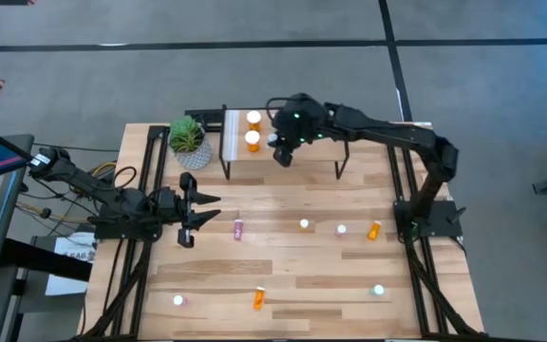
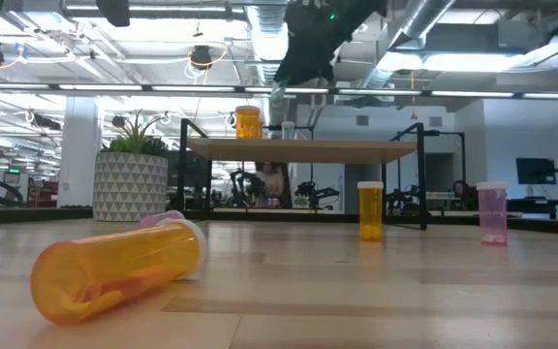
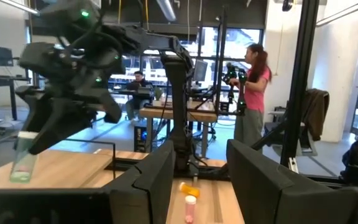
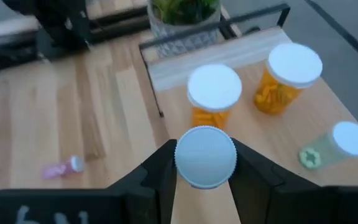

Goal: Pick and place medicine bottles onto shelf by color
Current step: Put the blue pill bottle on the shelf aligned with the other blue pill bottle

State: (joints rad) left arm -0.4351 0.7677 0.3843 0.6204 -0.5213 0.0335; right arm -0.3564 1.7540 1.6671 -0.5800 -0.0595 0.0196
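The step in hand is the placing: the right gripper (image 4: pixel 205 155) hangs over the shelf (image 1: pixel 302 157), its fingers clamped on the white cap of a teal-green bottle (image 3: pixel 23 165) that hangs upright beneath it. The low view puts the bottle's base close to the board, but I cannot tell whether it touches. Two orange bottles (image 4: pixel 214 93) stand together on the shelf near the end by the potted plant (image 1: pixel 189 142). A second pale green bottle (image 4: pixel 334 148) stands upright on the board, just beside the gripper (the natural neighbour for the one being carried, if colours are to sit together). As I judge it, the next move calls for a short straight descent until the base rests flat, at a spot by the standing green bottle and clear of the orange pair. The fingers should then part without dragging the cap sideways, since so small a bottle would tip easily. The left gripper (image 1: pixel 209 210) waits high over the table at its own side, fingers apart and empty. The remaining bottles, among them a pink bottle (image 1: pixel 238 228), are scattered across the tabletop, so much of the sorting is not yet done.
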